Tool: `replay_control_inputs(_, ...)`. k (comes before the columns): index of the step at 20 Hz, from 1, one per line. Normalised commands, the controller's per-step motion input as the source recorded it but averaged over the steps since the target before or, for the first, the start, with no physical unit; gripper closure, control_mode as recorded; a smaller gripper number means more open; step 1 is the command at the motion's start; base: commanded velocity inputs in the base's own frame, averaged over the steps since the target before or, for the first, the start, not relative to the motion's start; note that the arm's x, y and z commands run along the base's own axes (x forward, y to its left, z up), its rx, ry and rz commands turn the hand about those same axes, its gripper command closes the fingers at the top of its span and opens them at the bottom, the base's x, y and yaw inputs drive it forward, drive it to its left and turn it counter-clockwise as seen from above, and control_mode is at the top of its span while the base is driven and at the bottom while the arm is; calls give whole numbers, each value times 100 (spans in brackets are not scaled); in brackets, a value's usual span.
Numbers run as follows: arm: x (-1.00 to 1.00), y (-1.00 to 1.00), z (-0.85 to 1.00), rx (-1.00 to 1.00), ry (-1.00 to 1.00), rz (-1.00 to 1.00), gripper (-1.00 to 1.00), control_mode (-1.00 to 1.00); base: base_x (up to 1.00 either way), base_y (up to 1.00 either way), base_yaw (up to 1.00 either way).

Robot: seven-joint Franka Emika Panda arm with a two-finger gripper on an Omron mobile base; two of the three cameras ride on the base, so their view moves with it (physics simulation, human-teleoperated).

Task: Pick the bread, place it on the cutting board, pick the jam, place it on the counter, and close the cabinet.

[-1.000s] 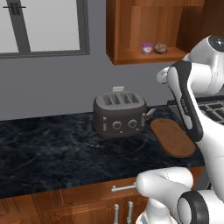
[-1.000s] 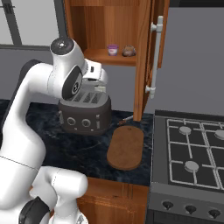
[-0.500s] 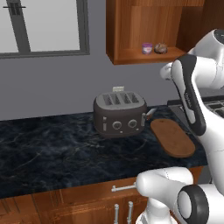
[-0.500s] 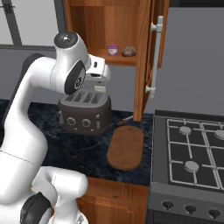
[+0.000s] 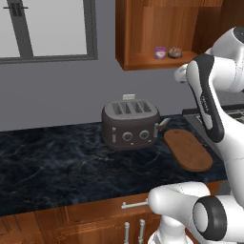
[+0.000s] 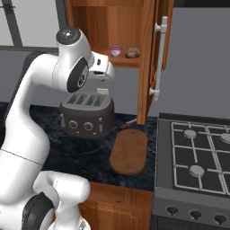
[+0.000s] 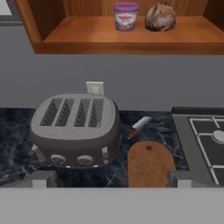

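Overhead, the cabinet (image 6: 134, 40) hangs with its door (image 6: 150, 63) swung open, the grey bar handle (image 6: 159, 56) on the door's edge facing the stove side. Its lower shelf (image 7: 127, 37) holds two things side by side: the jam (image 7: 125, 16), and just to its right in the hand view the bread (image 7: 160, 16); they stand near each other without touching.

Below runs the dark tabletop (image 5: 57, 167), with a stove (image 6: 197, 152) at its right end. A toaster (image 5: 131, 125) with four slots sits near the back wall, under the cabinet's left part. Just right of the toaster lies the board (image 6: 129, 152), flat and bare, its handle end pointing toward the wall. A small knife (image 7: 139, 124) with a pale blade lies on the tabletop between the toaster and the stove, just behind the board's handle end. Behind the toaster a wall socket (image 7: 95, 88) shows.

The arm is raised above the toaster, its hand at about shelf height and well short of the cabinet. The claw (image 6: 105, 72) is hard to make out in the base views; in the hand view the claw (image 7: 109, 179) shows its tips far apart at the lower corners, spread wide with nothing between them.
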Motion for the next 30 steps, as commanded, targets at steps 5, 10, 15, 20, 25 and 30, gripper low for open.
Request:
replay_control_inputs(5, 1, 0, 5, 0, -10, 0, -100, -100, 0, 0, 0)
replay_control_inputs(10, 1, 0, 1, 0, -11, 0, -100, -100, 0, 0, 0)
replay_control_inputs(15, 9, 0, 6, 0, -3, 0, -100, -100, 0, 0, 0)
replay_control_inputs(20, 15, 0, 18, 0, 0, 0, -100, -100, 0, 0, 0)
replay_control_inputs(25, 16, 0, 20, 0, 0, 0, -100, -100, 0, 0, 0)
replay_control_inputs(30, 18, 0, 12, 0, 0, 0, -100, -100, 0, 0, 0)
